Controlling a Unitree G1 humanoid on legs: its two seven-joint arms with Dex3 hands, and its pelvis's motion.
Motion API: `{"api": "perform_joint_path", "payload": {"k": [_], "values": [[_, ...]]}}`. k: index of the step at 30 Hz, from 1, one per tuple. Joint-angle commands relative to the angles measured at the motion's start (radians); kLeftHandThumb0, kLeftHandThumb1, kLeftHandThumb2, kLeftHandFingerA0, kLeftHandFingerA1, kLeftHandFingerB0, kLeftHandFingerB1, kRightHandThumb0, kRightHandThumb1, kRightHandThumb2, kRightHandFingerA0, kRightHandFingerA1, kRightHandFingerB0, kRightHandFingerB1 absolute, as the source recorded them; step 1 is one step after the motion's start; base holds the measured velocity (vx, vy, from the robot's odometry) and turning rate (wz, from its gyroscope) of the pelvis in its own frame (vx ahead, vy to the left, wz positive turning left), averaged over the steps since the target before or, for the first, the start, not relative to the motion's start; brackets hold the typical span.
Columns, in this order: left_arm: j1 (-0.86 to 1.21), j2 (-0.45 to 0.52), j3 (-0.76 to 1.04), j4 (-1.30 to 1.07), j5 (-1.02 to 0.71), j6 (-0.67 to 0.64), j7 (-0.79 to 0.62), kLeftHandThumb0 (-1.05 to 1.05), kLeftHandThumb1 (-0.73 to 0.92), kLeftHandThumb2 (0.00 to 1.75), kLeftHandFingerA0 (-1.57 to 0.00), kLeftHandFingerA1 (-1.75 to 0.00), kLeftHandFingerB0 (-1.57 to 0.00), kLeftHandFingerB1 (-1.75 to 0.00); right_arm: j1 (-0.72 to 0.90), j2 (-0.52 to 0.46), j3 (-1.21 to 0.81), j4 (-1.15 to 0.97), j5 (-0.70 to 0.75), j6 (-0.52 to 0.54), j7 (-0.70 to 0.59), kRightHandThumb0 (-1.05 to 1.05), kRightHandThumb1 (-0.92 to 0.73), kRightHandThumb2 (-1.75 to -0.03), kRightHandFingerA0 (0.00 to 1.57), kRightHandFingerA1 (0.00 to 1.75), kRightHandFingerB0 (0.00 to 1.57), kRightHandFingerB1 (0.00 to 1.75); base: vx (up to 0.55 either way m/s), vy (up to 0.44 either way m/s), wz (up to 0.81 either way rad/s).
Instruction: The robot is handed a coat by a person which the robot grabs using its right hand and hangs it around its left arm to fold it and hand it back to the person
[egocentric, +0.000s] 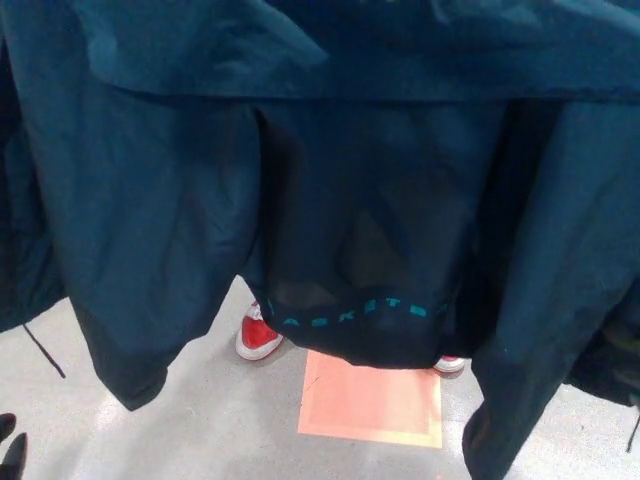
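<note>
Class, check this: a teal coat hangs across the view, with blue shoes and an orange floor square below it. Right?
Wrong colour: the head view shows red shoes, not blue. The teal coat and orange floor square are as stated.
</note>
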Motion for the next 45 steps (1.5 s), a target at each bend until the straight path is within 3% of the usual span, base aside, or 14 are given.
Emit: {"api": "perform_joint_path", "payload": {"k": [1, 5, 6, 8, 11, 12, 13, 20, 23, 38, 41, 42, 43, 45], "values": [[0.026, 0.041, -0.087, -0.030, 0.087, -0.051, -0.001, -0.83, 0.87, 1.21, 0.00, -0.14, 0.00, -0.13, -0.011, -0.242, -0.456, -0.680, 1.055, 0.000, 0.354, -0.97, -0.91, -0.72, 0.33, 0.36, 0.29, 0.33, 0.00, 0.000, 0.00], [0.025, 0.034, -0.080, -0.028, 0.074, -0.045, 0.007, -0.87, 0.92, 1.23, 0.00, -0.10, 0.00, -0.09, -0.125, -0.282, -0.507, -0.710, 1.129, 0.019, 0.208, -0.92, -0.92, -0.69, 0.42, 0.36, 0.38, 0.35, 0.00, 0.000, 0.00], [0.027, 0.032, -0.078, -0.026, 0.071, -0.036, 0.009, -0.85, 0.92, 1.24, 0.00, -0.12, 0.00, -0.11, -0.211, -0.324, -0.529, -0.685, 1.113, 0.029, 0.158, -0.91, -0.75, -1.18, 0.34, 0.49, 0.16, 0.40, 0.00, 0.000, 0.00], [0.035, 0.031, -0.079, -0.026, 0.070, -0.035, 0.015, -0.88, 0.92, 1.25, 0.00, -0.12, 0.00, -0.11, -0.344, -0.408, -0.558, -0.622, 1.065, 0.071, 0.122, -0.95, -0.92, -0.71, 0.31, 0.36, 0.27, 0.32, 0.00, 0.000, 0.00], [0.031, 0.029, -0.080, -0.024, 0.068, -0.020, 0.028, -0.89, 0.92, 1.25, 0.00, -0.11, 0.00, -0.09, -0.522, -0.505, -0.525, -0.536, 0.972, 0.127, 0.118, -0.91, -0.73, -1.16, 0.17, 0.45, 0.11, 0.41, 0.00, 0.000, 0.00], [0.031, 0.027, -0.074, -0.023, 0.061, -0.019, 0.032, -0.89, 0.92, 1.25, 0.00, -0.11, 0.00, -0.09, -0.561, -0.535, -0.511, -0.515, 0.956, 0.154, 0.125, -0.38, -0.38, -1.06, 0.00, 0.48, 0.00, 0.47, 0.00, 0.000, 0.00], [0.033, 0.024, -0.071, -0.023, 0.057, -0.019, 0.042, -0.88, 0.92, 1.24, 0.00, -0.14, 0.00, -0.11, -0.631, -0.573, -0.476, -0.487, 0.932, 0.193, 0.130, -0.93, -0.74, -1.18, 0.03, 0.35, 0.05, 0.40, 0.00, 0.000, 0.00], [0.030, 0.028, -0.078, -0.018, 0.056, -0.047, 0.010, -0.86, 0.92, 1.25, 0.00, -0.12, 0.00, -0.11, -1.053, -0.567, -0.225, -0.407, 0.790, 0.314, 0.154, -0.88, -0.80, -0.64, 0.12, 0.27, 0.16, 0.29, 0.00, 0.000, 0.00], [0.029, 0.030, -0.084, -0.018, 0.062, -0.045, 0.018, -0.88, 0.92, 1.25, 0.00, -0.12, 0.00, -0.12, -1.157, -0.593, -0.168, -0.426, 0.743, 0.390, 0.150, -0.88, -0.65, -1.07, 0.06, 0.28, 0.10, 0.31, 0.00, 0.000, 0.00], [0.052, 0.031, -0.091, -0.026, 0.043, -0.079, -0.006, -0.87, 0.92, 1.21, 0.00, -0.12, 0.00, -0.12, -1.625, -0.336, 0.387, -0.132, 0.225, 0.591, 0.487, -0.92, -0.77, -0.78, 0.05, 0.23, 0.10, 0.21, 0.00, 0.000, 0.00], [0.056, 0.026, -0.087, -0.020, 0.042, -0.097, 0.017, -0.86, 0.92, 1.20, 0.00, -0.14, 0.00, -0.13, -1.665, -0.287, 0.455, -0.061, 0.186, 0.593, 0.509, -0.86, -0.68, -1.08, 0.10, 0.46, 0.01, 0.27, 0.00, 0.000, 0.00], [0.049, 0.029, -0.087, -0.020, 0.041, -0.087, 0.015, -0.88, 0.91, 1.20, 0.00, -0.12, 0.00, -0.11, -1.686, -0.277, 0.478, -0.040, 0.176, 0.607, 0.517, -0.86, -0.87, -0.67, 0.10, 0.29, 0.09, 0.23, 0.00, 0.000, 0.00], [0.041, 0.030, -0.085, -0.022, 0.037, -0.067, 0.015, -0.89, 0.91, 1.21, 0.00, -0.11, 0.00, -0.10, -1.703, -0.265, 0.496, -0.014, 0.164, 0.606, 0.522, -0.85, -0.69, -1.06, 0.04, 0.33, 0.08, 0.26, 0.00, 0.000, 0.00], [0.029, 0.033, -0.082, -0.025, 0.033, -0.049, 0.010, -0.90, 0.92, 1.21, 0.00, -0.10, 0.00, -0.10, -1.735, -0.231, 0.530, 0.048, 0.143, 0.600, 0.521, -0.85, -0.87, -0.67, 0.06, 0.24, 0.09, 0.24, 0.00, 0.000, 0.00]]}}
